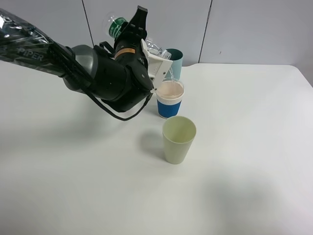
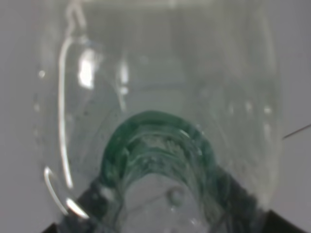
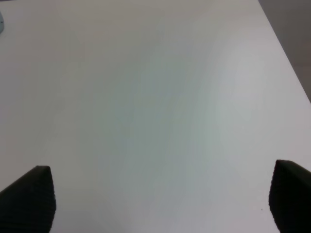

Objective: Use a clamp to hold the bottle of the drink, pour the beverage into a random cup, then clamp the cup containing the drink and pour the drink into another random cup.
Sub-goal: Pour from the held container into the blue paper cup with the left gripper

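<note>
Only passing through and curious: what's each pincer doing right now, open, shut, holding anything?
Left pincer: shut on the bottle, tipped over the blue-banded cup.
Right pincer: open, holding nothing.

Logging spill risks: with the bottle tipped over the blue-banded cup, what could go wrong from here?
The thin stream from the bottle in the left gripper falls near the far rim of the blue-banded cup, so it might spill beside the teal cup. The pale green cup stands close by; the arm could knock it.
</note>
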Controlling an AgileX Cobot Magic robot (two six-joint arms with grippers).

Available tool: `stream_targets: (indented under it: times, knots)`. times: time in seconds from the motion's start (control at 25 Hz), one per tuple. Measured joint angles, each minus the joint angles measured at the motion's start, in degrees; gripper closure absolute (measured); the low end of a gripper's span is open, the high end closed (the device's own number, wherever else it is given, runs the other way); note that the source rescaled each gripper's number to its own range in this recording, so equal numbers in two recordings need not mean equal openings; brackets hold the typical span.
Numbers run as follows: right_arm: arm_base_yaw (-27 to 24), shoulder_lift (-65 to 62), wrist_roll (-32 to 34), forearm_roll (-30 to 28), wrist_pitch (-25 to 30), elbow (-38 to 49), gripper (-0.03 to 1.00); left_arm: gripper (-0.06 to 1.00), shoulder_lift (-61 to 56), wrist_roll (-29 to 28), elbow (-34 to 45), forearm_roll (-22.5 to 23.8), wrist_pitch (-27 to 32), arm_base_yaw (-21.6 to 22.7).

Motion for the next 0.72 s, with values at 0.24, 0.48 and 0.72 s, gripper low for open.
stream_targets:
  times: [0.24, 0.48, 0.72]
  knots:
    - [0.0, 0.0, 0.0, 0.0, 0.0, 0.0, 0.36, 0.93, 0.0, 0.25, 0.0, 1.8, -0.38, 0.0]
    - [0.0, 0.0, 0.0, 0.0, 0.0, 0.0, 0.36, 0.93, 0.0, 2.11, 0.0, 2.14, -0.38, 0.0]
    - [0.0, 0.0, 0.0, 0.0, 0.0, 0.0, 0.36, 0.93, 0.0, 4.02, 0.0, 2.2, -0.38, 0.0]
